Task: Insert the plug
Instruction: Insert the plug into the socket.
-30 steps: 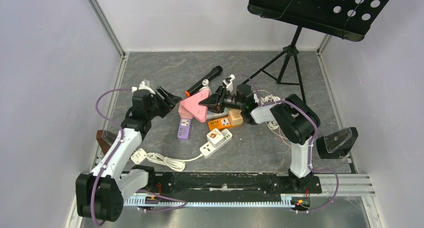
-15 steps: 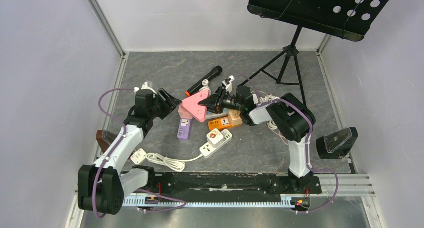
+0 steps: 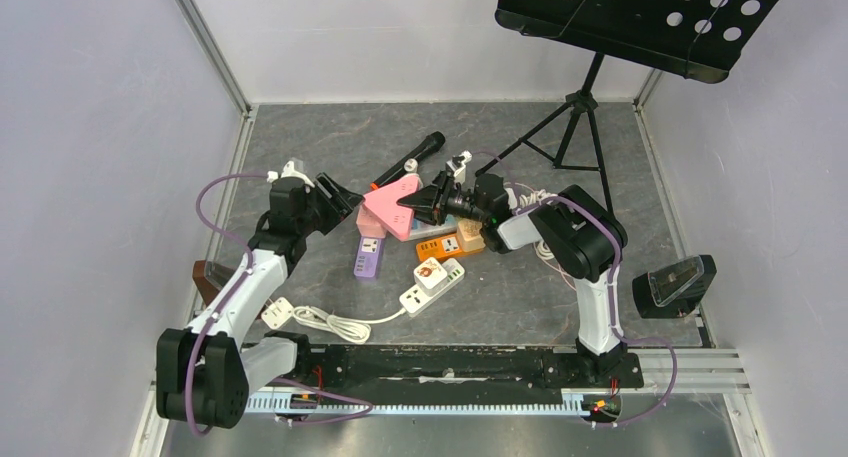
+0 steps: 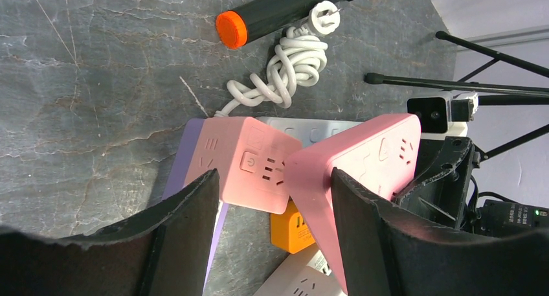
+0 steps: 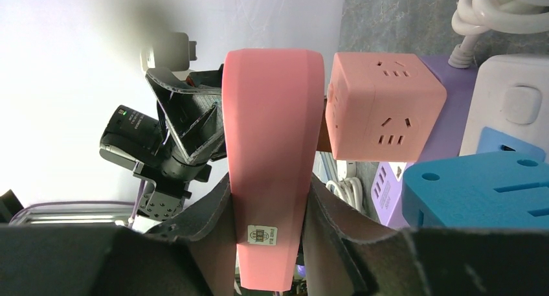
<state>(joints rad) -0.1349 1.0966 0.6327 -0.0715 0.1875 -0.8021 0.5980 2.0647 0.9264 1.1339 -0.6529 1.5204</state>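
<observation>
**Right Gripper Clamped on Pink Power Strip; Plugs Lying Loose**

The right gripper (image 5: 268, 208) has both fingers pressed against the sides of the pink power strip (image 5: 272, 108), holding it edge-on at the centre of the right wrist view. The left gripper (image 4: 268, 202) holds nothing. Its fingers stand apart at the bottom of the left wrist view, framing a pink cube socket (image 4: 243, 170) on the grey table (image 4: 78, 82). In that view the strip's end meets the cube's right corner. The cube sits partly over a purple power strip (image 4: 183, 163).

A white plug (image 4: 322, 16) lies at top centre of the left wrist view, touching a black cylinder with an orange end (image 4: 259, 17). Its coiled white cord (image 4: 291, 69) lies just below. In the top view a second white plug (image 3: 277, 312) lies lower left, apart from the cluster, corded to a white power strip (image 3: 432, 285).
</observation>
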